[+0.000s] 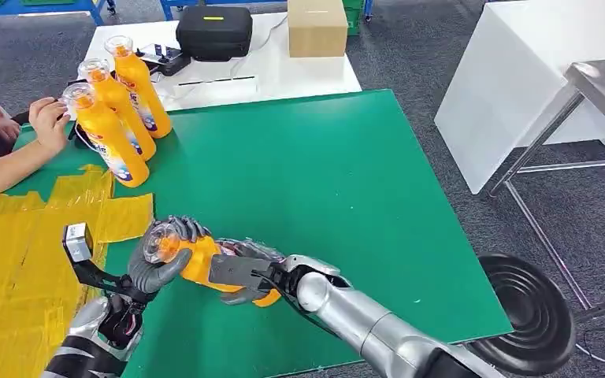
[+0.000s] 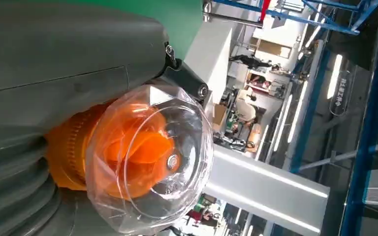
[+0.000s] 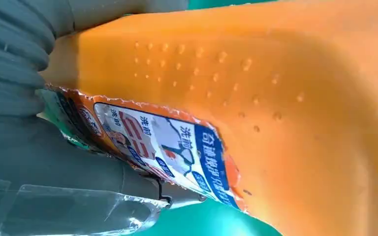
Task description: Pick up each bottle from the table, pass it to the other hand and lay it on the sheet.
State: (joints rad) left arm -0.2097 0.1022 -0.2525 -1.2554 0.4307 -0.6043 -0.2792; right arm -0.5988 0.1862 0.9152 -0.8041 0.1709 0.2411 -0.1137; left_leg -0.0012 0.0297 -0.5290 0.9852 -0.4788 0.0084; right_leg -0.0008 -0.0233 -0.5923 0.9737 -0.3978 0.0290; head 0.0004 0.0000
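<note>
Orange plastic bottle with a clear domed cap (image 1: 197, 260) held tilted with its cap end up above the green tabletop (image 1: 323, 181), near its front edge, between both hands. Left robot hand (image 1: 157, 264) wrapped around the neck and cap end, grey thumb and fingers curled on it; clear cap (image 2: 150, 157) close up in the left wrist view. Right robot hand (image 1: 240, 276) gripping the orange body, fingers closed over it; printed label (image 3: 177, 147) against the palm in the right wrist view. Crinkled yellow sheet (image 1: 24, 252) spread on the tabletop's left side, just beside the left robot hand. Three more orange bottles with clear caps (image 1: 118, 110) upright in a row at the far left corner, a person's hand (image 1: 47, 122) touching the nearest one.
</note>
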